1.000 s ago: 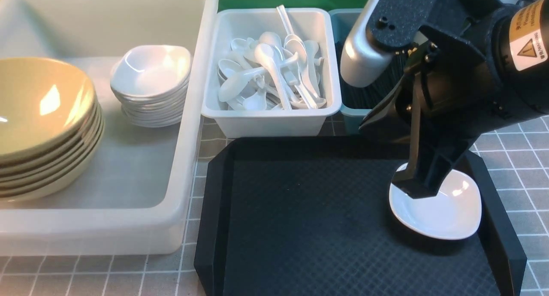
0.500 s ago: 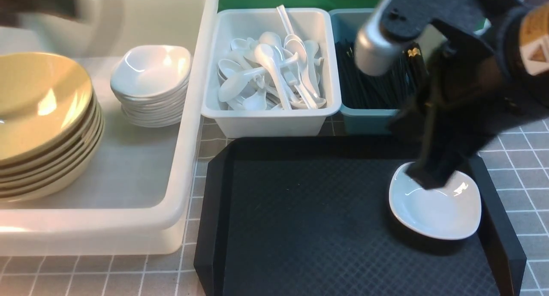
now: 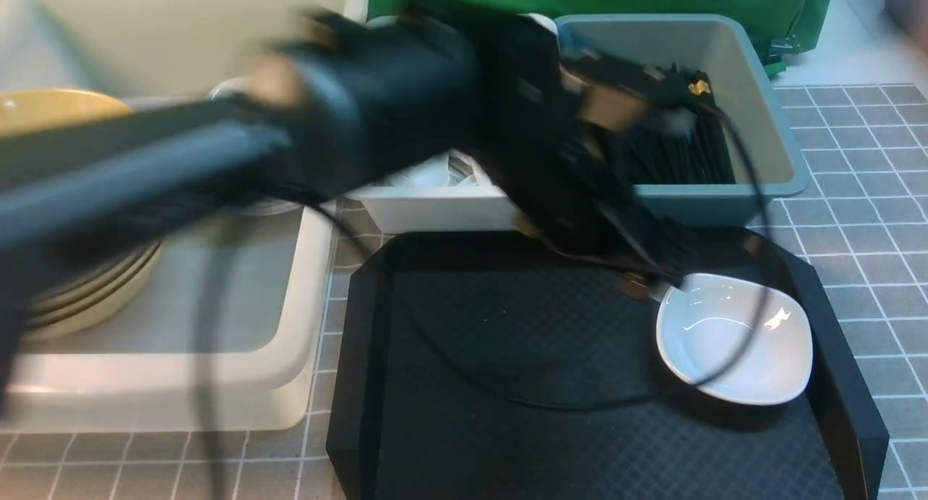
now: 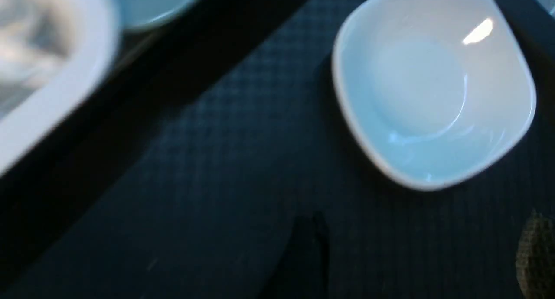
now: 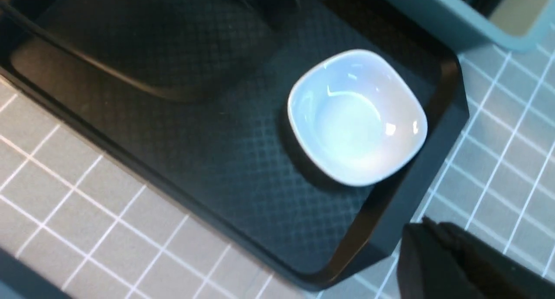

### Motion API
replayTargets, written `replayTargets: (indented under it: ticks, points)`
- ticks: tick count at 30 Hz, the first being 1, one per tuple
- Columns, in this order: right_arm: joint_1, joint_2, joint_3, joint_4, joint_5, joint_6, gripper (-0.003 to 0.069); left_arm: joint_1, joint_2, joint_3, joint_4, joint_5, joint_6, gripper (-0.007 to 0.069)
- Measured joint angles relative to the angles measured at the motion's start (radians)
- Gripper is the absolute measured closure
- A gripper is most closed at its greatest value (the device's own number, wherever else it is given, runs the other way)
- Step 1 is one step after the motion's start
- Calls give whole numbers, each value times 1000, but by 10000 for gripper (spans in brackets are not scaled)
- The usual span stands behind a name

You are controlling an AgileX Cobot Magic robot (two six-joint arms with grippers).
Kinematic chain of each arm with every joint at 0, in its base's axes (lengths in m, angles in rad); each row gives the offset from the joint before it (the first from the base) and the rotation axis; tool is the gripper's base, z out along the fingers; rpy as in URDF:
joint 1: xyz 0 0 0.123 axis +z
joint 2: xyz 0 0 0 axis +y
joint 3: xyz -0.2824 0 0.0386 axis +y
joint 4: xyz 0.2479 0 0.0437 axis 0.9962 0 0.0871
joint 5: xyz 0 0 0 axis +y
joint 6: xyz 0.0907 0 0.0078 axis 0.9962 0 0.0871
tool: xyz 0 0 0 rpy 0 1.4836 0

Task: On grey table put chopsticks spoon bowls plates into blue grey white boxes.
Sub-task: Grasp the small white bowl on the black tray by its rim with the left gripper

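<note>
- The white tub (image 3: pixel 181 384) stands at the left edge of the counter (image 3: pixel 855 159) and holds the stacked bowls (image 3: pixel 43 105). The blurred left arm (image 3: pixel 362 101) is stretched over it, so the stack or the rim could be clipped if the arm is carried low.
- The pale bin (image 3: pixel 435 210) of spoons (image 3: pixel 435 174) is crossed by the same arm. Its near wall could be caught and the bin shifted.
- The left jaws are placed over the black tray (image 3: pixel 507 449), just beside the plate (image 3: pixel 732 340). In the left wrist view they appear wide apart, with nothing held. If they are closed off-centre, only the glossy rim could be pinched and the plate tipped or dropped.
- The cable (image 3: pixel 507 395) is looped across the tray and, in the front view, across the plate. Contact cannot be told, but a snag could drag the plate.
- The plate lies loose and upright near the tray's right edge, not yet in the tub.
- The blue bin (image 3: pixel 725 210) of chopsticks (image 3: pixel 674 152) stands behind the tray's far right corner and could be struck during a lift.
- The right jaws, seen only in the right wrist view beside a tray corner, are shut and hold nothing. The arms could collide if both are sent to the plate.
</note>
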Motion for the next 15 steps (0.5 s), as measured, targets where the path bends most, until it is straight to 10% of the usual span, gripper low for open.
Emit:
replayTargets:
  ticks: [15]
  points:
    - [0, -82, 72, 9, 1, 25, 624, -16, 385, -266, 0, -94, -24, 109]
